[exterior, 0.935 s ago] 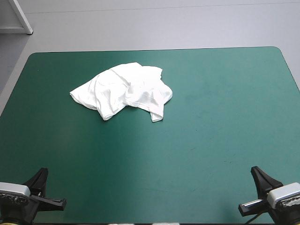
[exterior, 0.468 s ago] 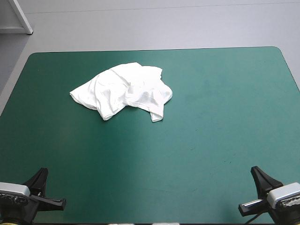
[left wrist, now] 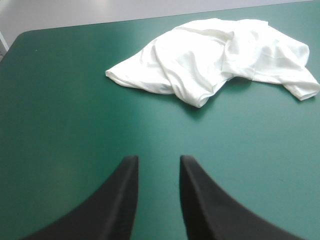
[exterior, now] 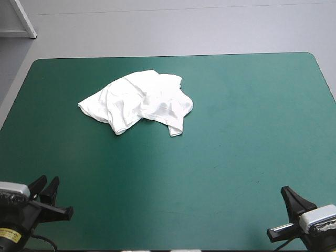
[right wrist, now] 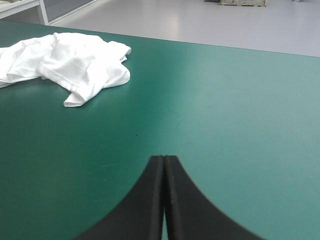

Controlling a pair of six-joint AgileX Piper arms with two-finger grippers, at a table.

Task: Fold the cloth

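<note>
The white T-shirt (exterior: 139, 101) lies in a crumpled heap on the teal-green cover, left of centre and toward the far edge. In the left wrist view the T-shirt (left wrist: 220, 52) is well ahead of my left gripper (left wrist: 159, 161), whose black fingers stand apart with only bare cover between them. That left gripper (exterior: 45, 184) sits near the front left corner. My right gripper (exterior: 287, 192) rests near the front right corner, far from the heap. Its fingers meet in one point (right wrist: 164, 159), and the T-shirt (right wrist: 65, 62) lies far ahead and off to one side.
The teal-green table (exterior: 236, 136) stretches bare between the grippers and the heap. Its far edge runs just beyond the T-shirt, with grey floor behind. A white furniture leg (exterior: 23, 18) stands off the table at the far left.
My left gripper has opened; earlier its fingers formed a single point. It has also shifted slightly. The T-shirt and the right gripper have not moved.
</note>
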